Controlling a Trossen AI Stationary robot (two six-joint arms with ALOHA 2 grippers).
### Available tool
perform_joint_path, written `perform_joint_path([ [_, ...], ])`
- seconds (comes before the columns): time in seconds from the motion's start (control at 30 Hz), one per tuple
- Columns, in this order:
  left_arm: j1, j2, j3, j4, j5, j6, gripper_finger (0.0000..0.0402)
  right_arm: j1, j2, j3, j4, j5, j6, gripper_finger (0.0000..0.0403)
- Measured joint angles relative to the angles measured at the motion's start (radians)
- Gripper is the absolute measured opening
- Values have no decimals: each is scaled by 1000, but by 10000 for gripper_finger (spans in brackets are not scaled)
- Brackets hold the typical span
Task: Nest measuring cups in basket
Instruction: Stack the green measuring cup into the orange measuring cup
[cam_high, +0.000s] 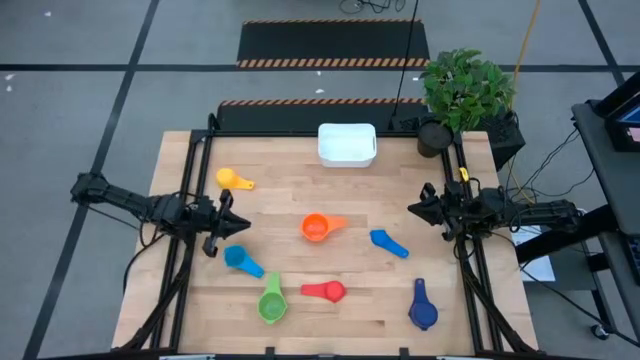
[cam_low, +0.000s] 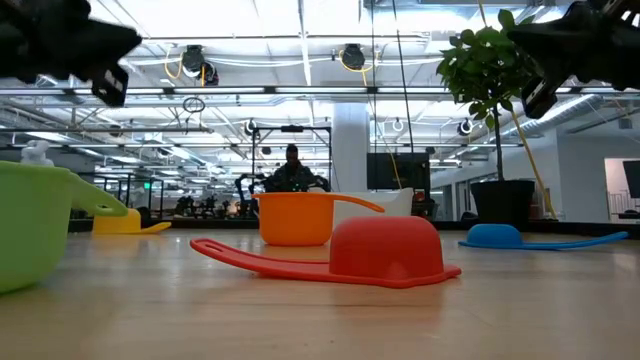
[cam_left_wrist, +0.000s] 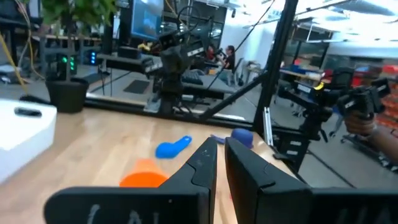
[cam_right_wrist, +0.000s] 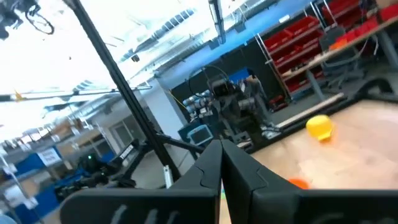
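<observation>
Seven measuring cups lie scattered; white basket sits at the far edge. Left gripper and right gripper hover closed, empty, at opposite sides.

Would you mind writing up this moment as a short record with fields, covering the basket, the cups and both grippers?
basket: white basket at the table's far edge, nothing visible inside
cups on table: yellow cup, orange cup, red cup, green cup, light blue cup, blue cup, dark blue cup
cups nested: none
red cup pose: upside down
left gripper: shut, empty, left side of table
right gripper: shut, empty, right side of table
other: potted plant at the far right corner
</observation>
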Motion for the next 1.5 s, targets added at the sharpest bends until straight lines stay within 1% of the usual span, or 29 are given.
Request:
perform_joint_path([
  [0.13,-39,150,161,-94,-53,60,35,6,62,0,9,-1,41,0],
  [0.3,-65,365,364,-212,-90,113,35,58,185,0,54,2,40,0],
  [0.43,-71,515,449,-227,-94,161,35,102,290,0,171,6,1,0],
  [0.53,-69,597,486,-222,-96,174,35,132,366,1,274,29,-2,0],
  [0.63,-60,662,508,-226,-107,165,35,152,435,31,282,51,-5,0],
  [0.7,-53,697,521,-228,-134,117,35,164,481,51,248,52,-5,0],
  [0.8,-49,759,551,-225,-189,15,39,171,535,119,206,51,4,0],
  [0.87,-52,806,575,-235,-195,-42,49,171,567,171,170,51,20,0],
  [0.93,-63,852,609,-289,-204,-119,65,171,599,217,163,56,21,0],
  [1.03,-71,908,671,-402,-231,-320,85,171,651,272,155,59,-2,0],
  [1.1,-72,939,708,-470,-233,-446,92,171,680,305,155,59,-27,0],
  [1.17,-79,963,738,-529,-232,-538,94,169,711,339,156,59,-38,0],
  [1.27,-92,1003,778,-614,-216,-648,93,168,749,386,143,62,-64,0],
  [1.37,-103,1042,803,-687,-165,-738,93,168,775,439,90,78,-100,0],
  [1.5,-111,1087,816,-739,-84,-796,93,155,796,475,30,111,-140,0],
])
